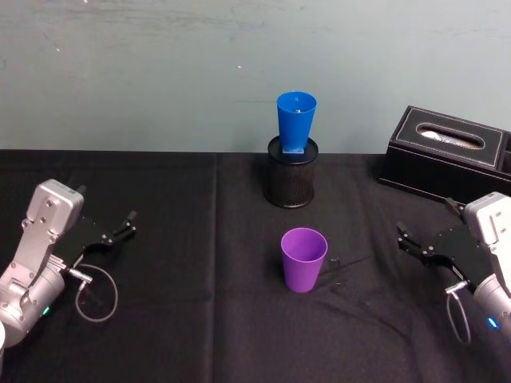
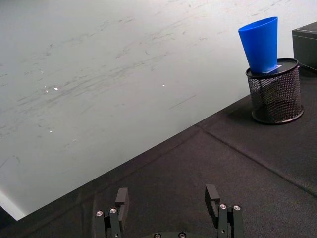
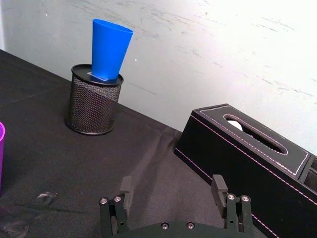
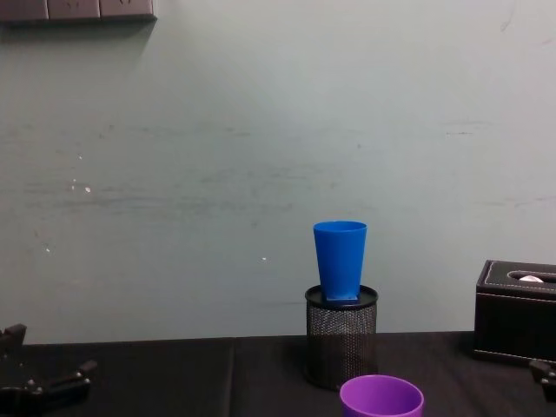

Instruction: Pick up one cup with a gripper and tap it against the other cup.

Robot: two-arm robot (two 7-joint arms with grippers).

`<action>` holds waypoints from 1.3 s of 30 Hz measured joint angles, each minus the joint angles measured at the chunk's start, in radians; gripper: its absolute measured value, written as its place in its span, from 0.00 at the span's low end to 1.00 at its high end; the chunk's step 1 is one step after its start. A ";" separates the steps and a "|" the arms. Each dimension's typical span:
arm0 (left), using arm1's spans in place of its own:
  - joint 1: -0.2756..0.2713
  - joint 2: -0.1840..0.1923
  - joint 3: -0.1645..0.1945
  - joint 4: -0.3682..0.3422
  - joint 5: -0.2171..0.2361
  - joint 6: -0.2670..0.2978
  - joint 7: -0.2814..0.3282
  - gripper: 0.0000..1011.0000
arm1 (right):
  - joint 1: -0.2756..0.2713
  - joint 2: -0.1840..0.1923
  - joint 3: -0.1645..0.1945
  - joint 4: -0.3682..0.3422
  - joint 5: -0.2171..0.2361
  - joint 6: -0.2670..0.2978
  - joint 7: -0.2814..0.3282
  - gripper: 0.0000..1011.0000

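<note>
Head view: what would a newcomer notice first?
The blue cup, perched upright on the flat top of the black mesh pen holder at the table's far middle. Just in front of it, the purple cup stands alone on the black cloth. The left gripper and right gripper sit open at either side, touching neither cup.

purple cup (image 4: 381, 400): bottom cropped, chest view | tissue box (image 4: 519, 323): right end cropped

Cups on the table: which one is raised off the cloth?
The blue cup, standing on top of the black mesh holder; the purple cup stands directly on the cloth.
</note>
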 joint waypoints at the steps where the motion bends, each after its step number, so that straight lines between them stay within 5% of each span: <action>1: 0.000 0.000 0.000 0.000 0.000 0.000 0.000 1.00 | 0.000 0.000 0.000 0.000 0.000 0.000 0.000 0.99; 39: 0.000 0.000 0.000 0.000 0.000 0.000 0.000 1.00 | 0.000 0.000 0.000 0.000 0.000 0.000 0.000 0.99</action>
